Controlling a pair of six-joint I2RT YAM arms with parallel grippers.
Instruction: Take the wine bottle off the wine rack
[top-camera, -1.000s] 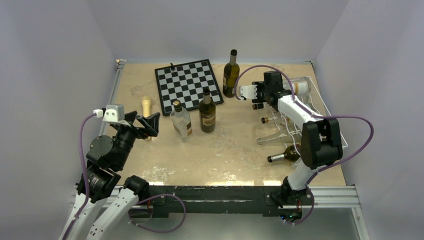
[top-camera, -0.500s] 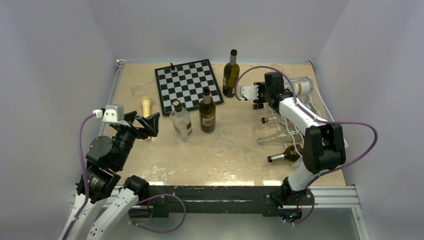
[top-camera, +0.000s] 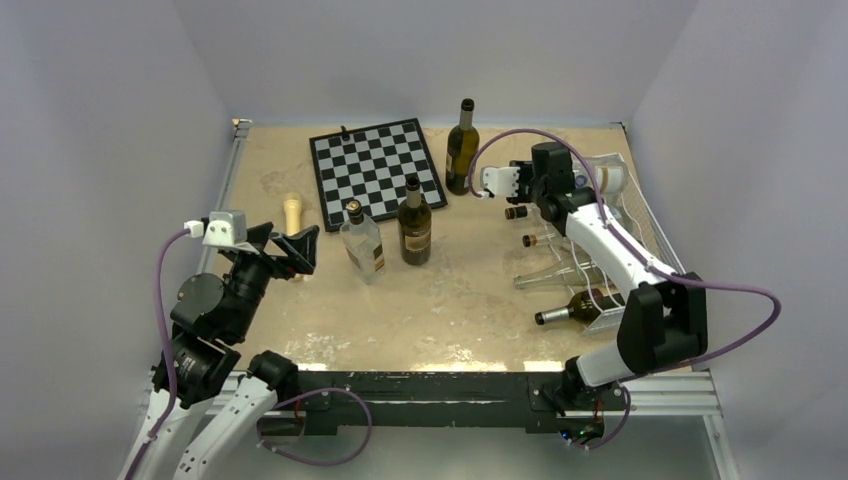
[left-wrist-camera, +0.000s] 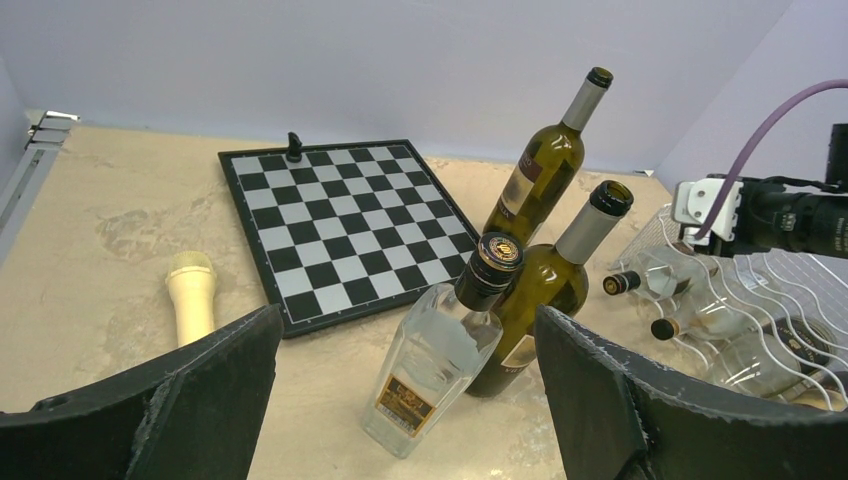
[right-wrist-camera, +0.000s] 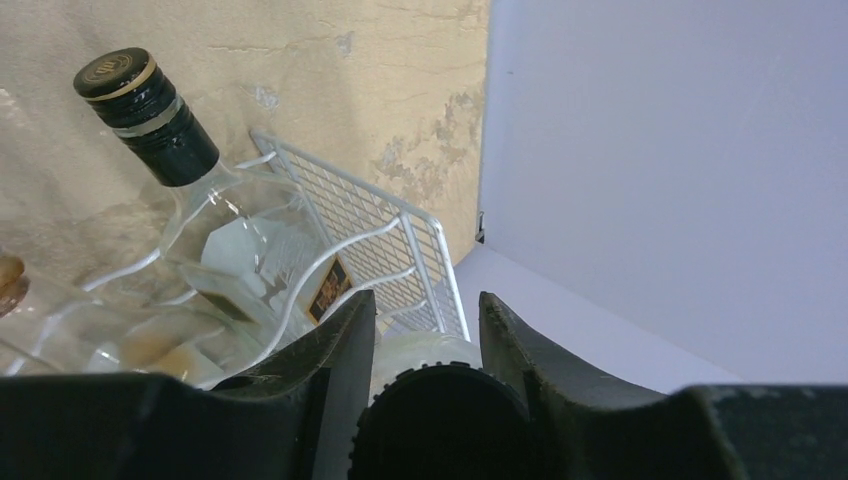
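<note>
Now: right gripper (right-wrist-camera: 425, 320) pinches the wine bottle (top-camera: 600, 178) by its black cap (right-wrist-camera: 440, 430) (wine rack (right-wrist-camera: 400, 245) beyond the fingertips) — next, I'd say, lift it clear.

The chessboard (top-camera: 377, 172) lies at the back of the counter (top-camera: 470, 300). Right of it sits the rack (left-wrist-camera: 790, 290), with bottles (top-camera: 572, 308) lying in it. Upright bottles (top-camera: 415, 225) stand between them and before the chessboard.

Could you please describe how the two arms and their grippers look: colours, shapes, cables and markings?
The left arm and the right arm mix white links with bulky black joint housings. A purple cable loops loosely along each. Each wrist carries a small white camera box. The left gripper and the right gripper have broad matte black fingers with rough edges. I can read no markings.
</note>
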